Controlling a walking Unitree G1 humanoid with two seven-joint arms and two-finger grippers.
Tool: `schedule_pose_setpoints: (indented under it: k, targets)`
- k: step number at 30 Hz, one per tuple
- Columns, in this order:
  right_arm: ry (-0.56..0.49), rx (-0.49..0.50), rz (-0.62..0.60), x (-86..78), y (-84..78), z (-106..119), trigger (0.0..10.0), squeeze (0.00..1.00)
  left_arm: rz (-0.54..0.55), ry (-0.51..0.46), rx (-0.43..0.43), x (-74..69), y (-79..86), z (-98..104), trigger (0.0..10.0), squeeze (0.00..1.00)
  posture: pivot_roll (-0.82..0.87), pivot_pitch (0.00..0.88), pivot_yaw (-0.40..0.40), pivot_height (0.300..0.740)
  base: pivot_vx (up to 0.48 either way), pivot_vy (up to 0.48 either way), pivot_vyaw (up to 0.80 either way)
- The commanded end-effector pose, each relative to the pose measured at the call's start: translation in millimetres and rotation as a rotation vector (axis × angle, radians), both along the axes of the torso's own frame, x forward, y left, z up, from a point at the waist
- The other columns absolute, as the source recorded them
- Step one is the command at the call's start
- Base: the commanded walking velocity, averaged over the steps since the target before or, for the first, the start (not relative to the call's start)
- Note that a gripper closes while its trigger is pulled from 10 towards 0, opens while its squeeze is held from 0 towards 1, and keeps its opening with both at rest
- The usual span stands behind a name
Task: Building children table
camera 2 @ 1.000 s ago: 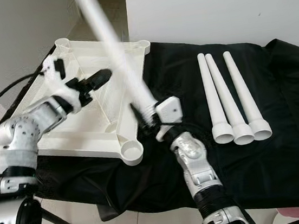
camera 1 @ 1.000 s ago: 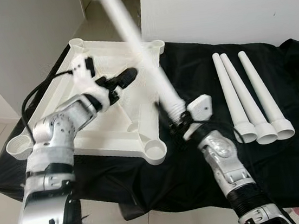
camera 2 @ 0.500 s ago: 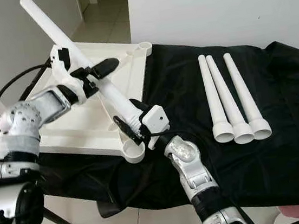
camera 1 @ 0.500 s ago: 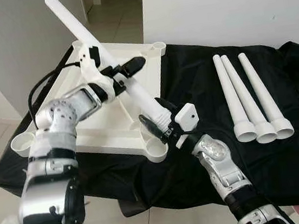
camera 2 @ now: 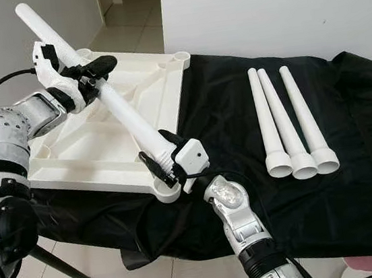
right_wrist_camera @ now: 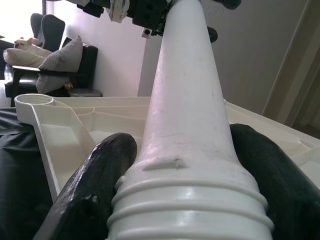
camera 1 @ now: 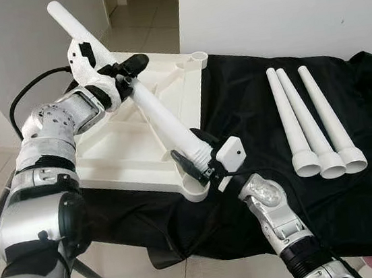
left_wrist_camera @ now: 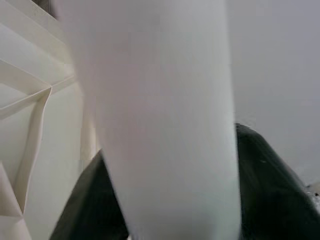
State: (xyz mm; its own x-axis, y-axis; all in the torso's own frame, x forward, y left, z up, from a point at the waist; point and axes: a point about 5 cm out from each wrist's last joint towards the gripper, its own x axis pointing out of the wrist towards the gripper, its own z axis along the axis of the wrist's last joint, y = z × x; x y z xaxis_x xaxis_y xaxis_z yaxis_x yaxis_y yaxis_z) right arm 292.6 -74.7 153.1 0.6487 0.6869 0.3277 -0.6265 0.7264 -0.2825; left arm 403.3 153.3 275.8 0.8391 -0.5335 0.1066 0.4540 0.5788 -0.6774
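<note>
So the build is barely started, I'd say. The white plastic tabletop (camera 1: 142, 141) lies upside down on the black cloth-covered desk (camera 1: 260, 191), taking up its left half, and none of its four corner sockets has a leg seated yet. The first long white tapered plastic leg (camera 1: 160, 118) is carried by both arms, slanting from high over the tabletop's far left corner down to the near right corner socket (camera 1: 194, 191), threaded end just above or at the rim. I can't tell if the thread has caught.

The right gripper (camera 1: 194, 162) has its two black fingers closed on the leg right at the threaded collar, clear in the right wrist view. The left gripper (camera 2: 89, 73) clamps the thin upper part of the same leg.

Still to do: screw this one in, then the three spare white tapered legs (camera 2: 286, 126) lying side by side on the right half of the desk, wide ends toward the near edge.

Room-wise, that socket sits right at the desk's near edge, so there's little margin there. Open cloth lies between the tabletop and the spares. The wall behind the far edge is close, so swinging a long leg needs care.
</note>
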Motion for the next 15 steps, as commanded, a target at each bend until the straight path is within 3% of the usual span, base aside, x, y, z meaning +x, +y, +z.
schedule_pose_setpoints:
  k: [1, 11, 12, 15]
  targets:
    - [0.008, -0.015, 0.004, -2.1, -0.3, -3.7, 10.0, 0.00, -0.122, -0.149, -0.059, -2.8, -3.1, 17.3, 0.0, 0.00, 0.02, 0.008, 0.015, 0.740, 0.000, 0.000, 0.00]
    - [0.019, -0.001, -0.009, -1.1, -0.3, -3.5, 10.0, 0.00, -0.131, -0.174, -0.082, -0.7, -1.0, 24.6, 0.0, 0.00, 0.02, 0.023, 0.019, 0.740, 0.000, 0.000, 0.00]
    - [0.041, 0.008, -0.004, -0.6, -0.8, -4.6, 10.0, 1.00, -0.133, -0.186, -0.078, -0.6, -1.0, 27.4, 0.0, 0.00, 0.02, 0.026, 0.018, 0.740, 0.000, 0.000, 0.00]
    - [0.066, 0.019, 0.003, -0.3, -1.2, -6.0, 10.0, 1.00, -0.133, -0.198, -0.072, -0.4, -0.9, 30.4, 0.0, 0.00, 0.02, 0.026, 0.018, 0.740, 0.000, 0.000, 0.00]
